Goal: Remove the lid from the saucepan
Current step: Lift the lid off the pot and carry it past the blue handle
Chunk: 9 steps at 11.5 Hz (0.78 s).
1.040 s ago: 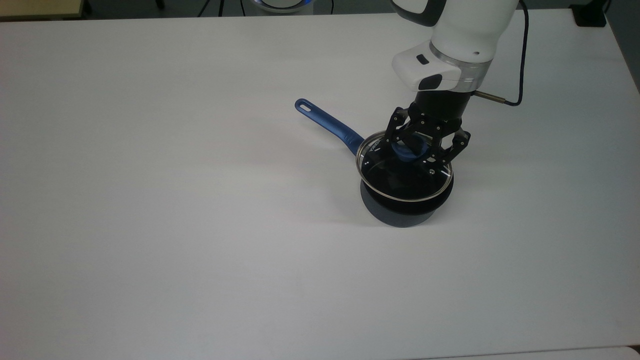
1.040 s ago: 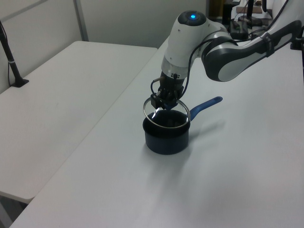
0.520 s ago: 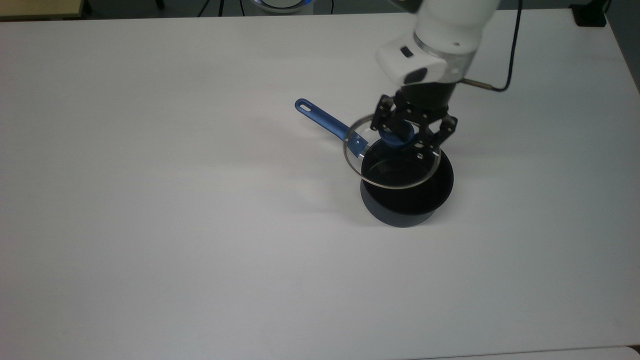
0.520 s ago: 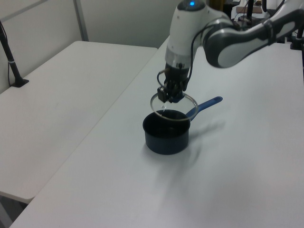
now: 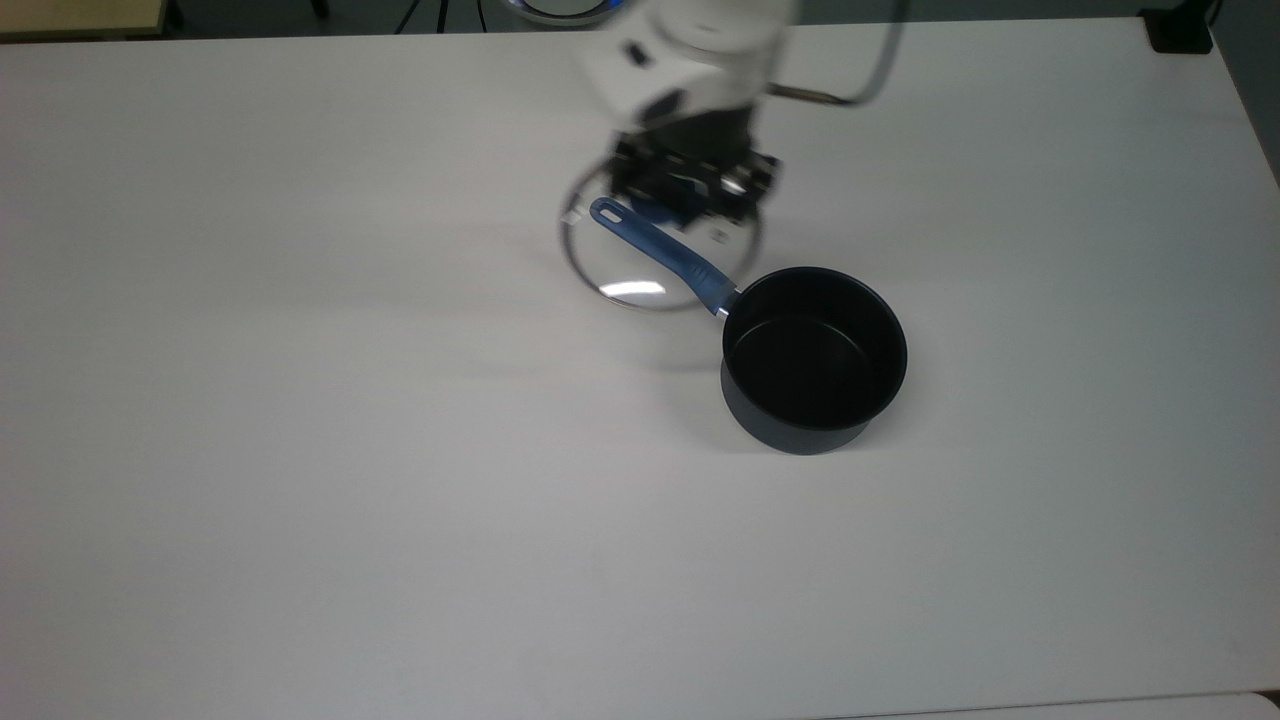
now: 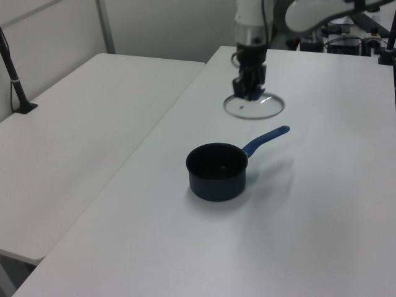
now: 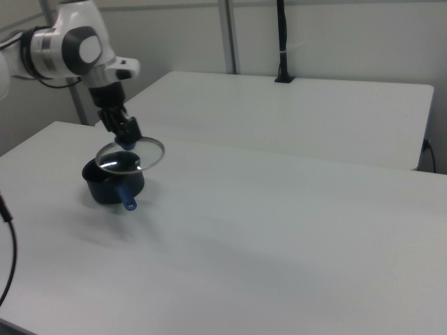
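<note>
The saucepan (image 5: 812,350) stands uncovered on the white table (image 5: 300,480), its dark inside in plain sight. Its long blue handle (image 5: 660,250) points toward the top view's upper left. My gripper (image 5: 685,205) is shut on the blue knob of the lid (image 5: 625,282) and holds the glass disc level in the air. In the top view the lid hangs over the handle's far end, clear of the pot. In the left view the lid (image 6: 265,107) hangs under the gripper (image 6: 249,91), beyond the saucepan (image 6: 216,172). The right view has the lid (image 7: 137,159) just above the saucepan (image 7: 110,187).
A second white table (image 6: 74,124) stands alongside across a narrow gap, with a black post (image 6: 13,77) clamped at its edge. Bare tabletop lies all around the pot. A dark cable (image 5: 860,85) trails from the arm's wrist.
The lid has come off the saucepan: the gripper raised it, then carried it toward the top view's upper left, over the handle. The pot has stayed in place.
</note>
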Tool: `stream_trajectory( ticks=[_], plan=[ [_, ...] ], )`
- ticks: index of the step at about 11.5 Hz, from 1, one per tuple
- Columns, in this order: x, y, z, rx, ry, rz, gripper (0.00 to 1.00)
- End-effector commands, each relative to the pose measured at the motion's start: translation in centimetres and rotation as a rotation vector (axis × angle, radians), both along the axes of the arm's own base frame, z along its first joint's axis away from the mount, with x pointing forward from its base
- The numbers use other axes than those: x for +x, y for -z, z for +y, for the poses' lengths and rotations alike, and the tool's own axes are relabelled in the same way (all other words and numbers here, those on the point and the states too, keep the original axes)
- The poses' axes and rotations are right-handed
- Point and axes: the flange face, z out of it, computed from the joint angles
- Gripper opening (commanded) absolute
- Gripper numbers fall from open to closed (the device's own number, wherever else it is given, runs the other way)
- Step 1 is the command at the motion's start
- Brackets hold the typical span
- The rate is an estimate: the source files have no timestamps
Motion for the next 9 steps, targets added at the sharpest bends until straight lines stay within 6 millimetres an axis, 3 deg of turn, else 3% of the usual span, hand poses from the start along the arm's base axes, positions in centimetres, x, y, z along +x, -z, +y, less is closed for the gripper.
stream_trajectory(
  ticks=[1,4,5,7,8,9],
  plan=[
    [-4.5,-0.7,-8.5,-0.011,-0.074,0.073,0.00],
    [-6.7,3.2,-15.5,-0.021,-0.112,0.128,0.00],
    [-7.3,6.2,-17.7,-0.021,-0.093,0.126,0.00],
    [-7.9,10.8,-19.9,-0.032,-0.073,0.096,0.00],
    [-7.9,12.9,-20.1,-0.045,-0.084,0.066,0.00],
    [-7.7,13.8,-20.3,-0.043,-0.083,0.047,0.00]
  ],
)
